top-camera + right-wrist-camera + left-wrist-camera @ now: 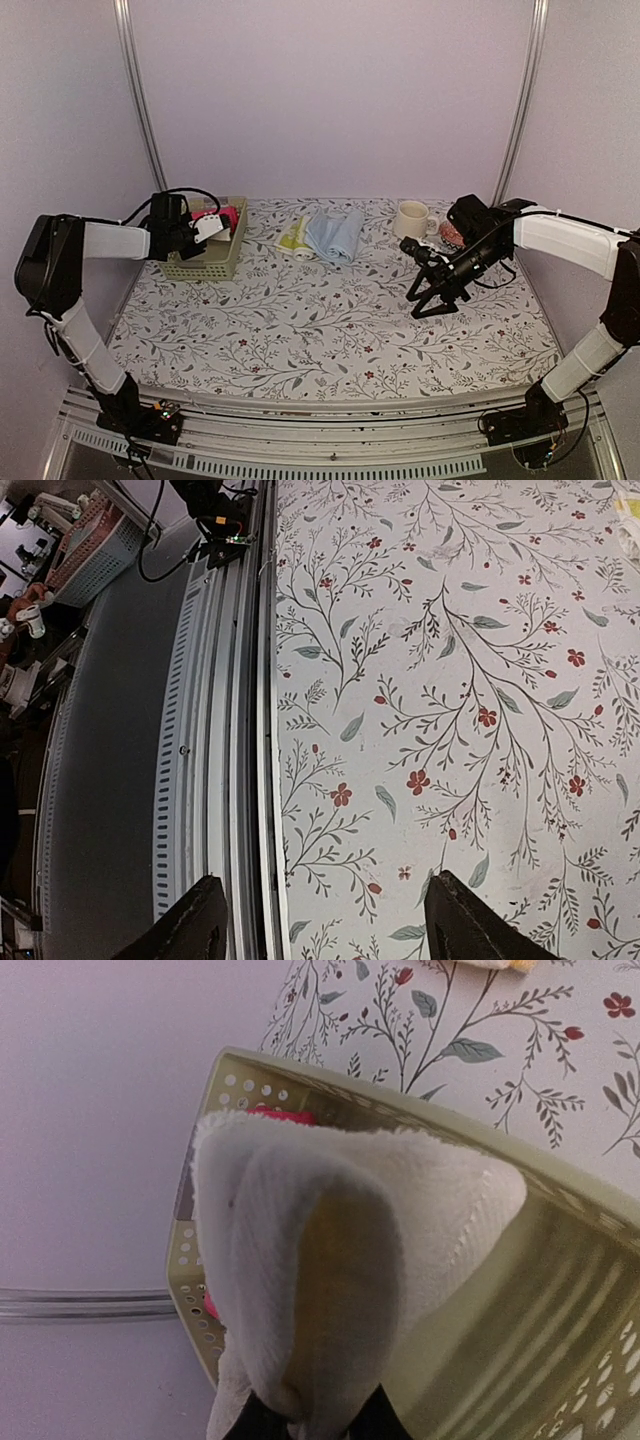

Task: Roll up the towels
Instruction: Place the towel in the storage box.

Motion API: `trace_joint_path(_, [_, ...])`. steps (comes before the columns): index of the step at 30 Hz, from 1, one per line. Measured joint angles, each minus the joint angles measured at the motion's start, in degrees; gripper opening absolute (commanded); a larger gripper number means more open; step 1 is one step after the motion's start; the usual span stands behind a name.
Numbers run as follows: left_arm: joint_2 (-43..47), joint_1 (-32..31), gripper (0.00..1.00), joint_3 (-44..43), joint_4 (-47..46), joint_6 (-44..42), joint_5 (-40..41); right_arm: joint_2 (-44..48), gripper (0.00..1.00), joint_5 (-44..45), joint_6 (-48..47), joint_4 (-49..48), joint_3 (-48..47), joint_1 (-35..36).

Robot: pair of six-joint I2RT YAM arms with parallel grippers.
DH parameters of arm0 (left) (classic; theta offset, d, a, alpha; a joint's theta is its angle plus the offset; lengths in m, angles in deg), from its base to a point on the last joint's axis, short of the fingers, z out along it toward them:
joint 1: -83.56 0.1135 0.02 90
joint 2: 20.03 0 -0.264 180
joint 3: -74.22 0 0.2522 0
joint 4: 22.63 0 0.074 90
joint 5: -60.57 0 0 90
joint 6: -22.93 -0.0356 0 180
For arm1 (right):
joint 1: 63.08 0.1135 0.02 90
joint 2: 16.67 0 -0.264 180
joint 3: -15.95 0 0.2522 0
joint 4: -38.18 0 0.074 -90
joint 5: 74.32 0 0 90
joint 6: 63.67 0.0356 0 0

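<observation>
Your bench [300, 330] carried everything; I placed the rest from the basket [215, 262]. Just right of the basket lay the light blue towel [335, 236], with the yellow-green towel [293, 238] between the two; both looked rolled. Over the basket's open top hung the cream-white towel [340, 1250], bunched and draped, with the pink towel [228, 216] inside the basket behind it. Well right of the basket stood the mug [411, 219].

Your left hand [200, 232] was clamped on a fold of the cream-white towel; your right hand [325, 925] hovered with its fingers spread and empty, farther from the basket than the mug.

I judged these the risks: the draped cloth could catch the basket's wall and drag or tip it, since nothing pinned it; a pinch on one fold could slip and drop the towel back inside; the pink towel might ride up with it; a right-arm sweep toward the basket could clip the mug.
</observation>
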Motion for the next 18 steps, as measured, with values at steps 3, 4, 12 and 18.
trace_joint_path(3, [-2.36,2.32,0.00,-1.77,-0.17,-0.07,-2.49,0.00,0.70,-0.31,0.00,-0.26,0.74,0.00])
trace_joint_path(4, [-2.91,3.17,0.00,-2.47,-0.44,-0.04,-3.52,0.00,0.70,-0.31,0.00,-0.39,1.18,0.00])
trace_joint_path(12, [-8.92,6.56,0.00,-6.01,-4.39,-1.27,-7.17,-0.02,0.71,-0.59,0.13,-0.74,2.64,0.00])
trace_joint_path(18, [-13.92,6.60,0.01,-7.93,-4.92,-3.04,-7.91,-1.77,0.71,-1.18,0.13,-0.79,2.64,0.00])
